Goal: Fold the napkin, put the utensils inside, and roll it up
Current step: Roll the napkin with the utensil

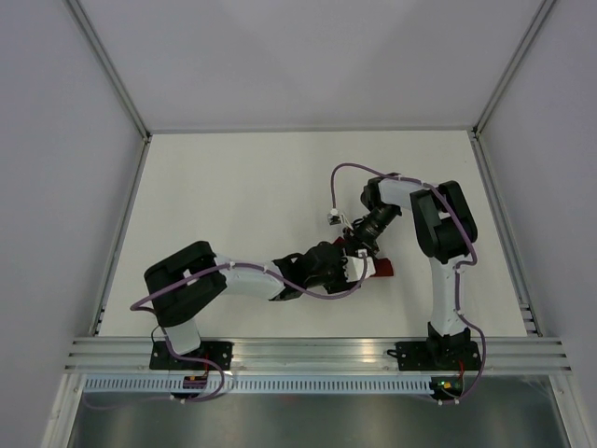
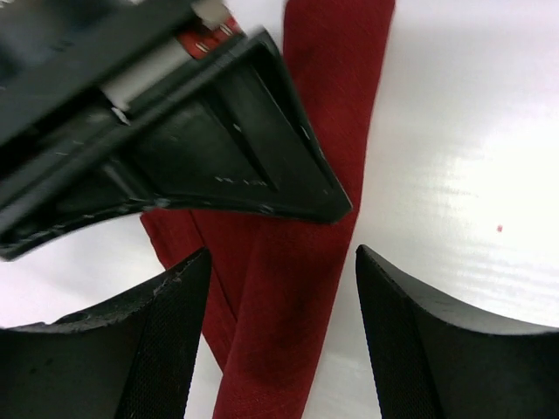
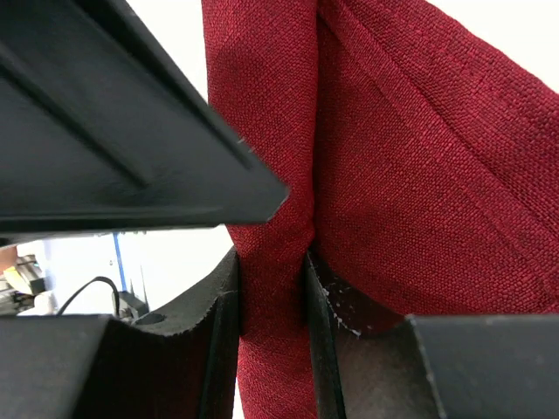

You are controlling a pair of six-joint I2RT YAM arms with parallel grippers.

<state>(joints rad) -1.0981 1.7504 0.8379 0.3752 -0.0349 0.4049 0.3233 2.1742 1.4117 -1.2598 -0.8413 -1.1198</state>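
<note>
Viewing the rig from above, I find both arms meeting near the middle of the desk (image 1: 242, 187). Their wrists crowd over the napkin (image 1: 381, 269), of which only a small maroon patch shows beside them.

Right wrist view: the right gripper (image 3: 271, 262) is closed on the napkin. Its two fingers pinch a narrow ridge of cloth, with looser folds spreading to one side. I judge that this pinch anchors the bundle so the layers do not spring apart.

Left wrist view: the left gripper (image 2: 282, 262) is open, its fingers straddling the cloth, which lies here as a long narrow band running away from the camera. The black body of the right gripper sits just ahead, over the band's far part. This spread stance suggests the left gripper is lined up to close on the band beside its partner.

The knife appears in no view (it may lie inside the folds, but I cannot tell). The narrow shape suggests a late, rolling stage. Such thin cloth could loosen if the pinch were let go.
</note>
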